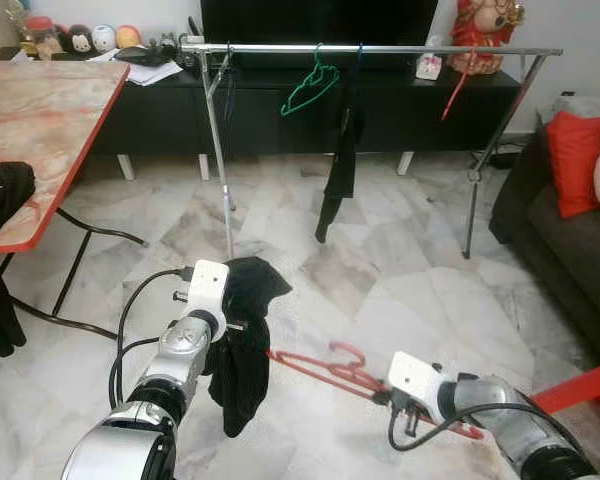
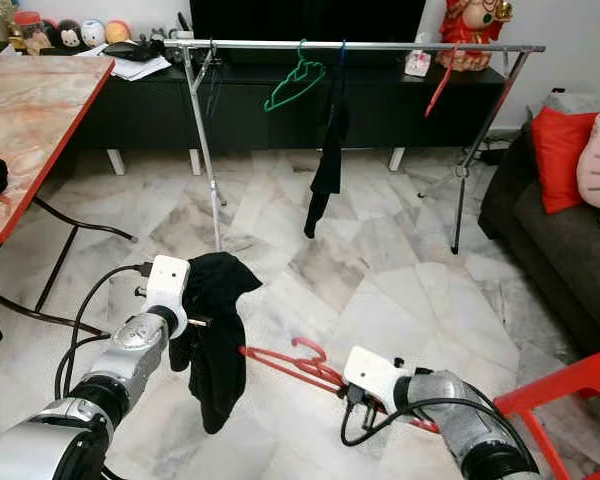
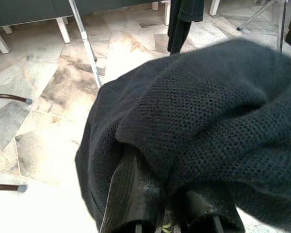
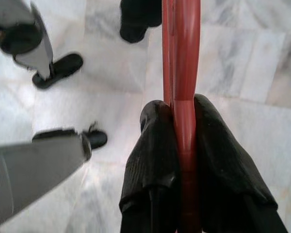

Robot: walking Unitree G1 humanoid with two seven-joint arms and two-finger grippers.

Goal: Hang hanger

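A red plastic hanger [image 1: 320,370] is held low over the marble floor, and my right gripper [image 4: 182,109] is shut on its bar [image 4: 182,73]. In my left gripper [image 3: 167,213], at the lower left, a black knit garment [image 1: 242,350] is clamped; it drapes over the fingers and hangs down beside the hanger's left end. Across the room stands a metal clothes rack [image 1: 380,48]. On its rail hang a green hanger [image 1: 310,85], a black garment [image 1: 342,160] and a red hanger [image 1: 458,85].
A marble-top table with a red edge [image 1: 50,110] stands at the left, with dark cloth [image 1: 5,190] on its near corner. A dark sofa [image 1: 570,240] with a red cushion [image 1: 578,160] is at the right. A red frame [image 1: 580,385] juts in near my right arm.
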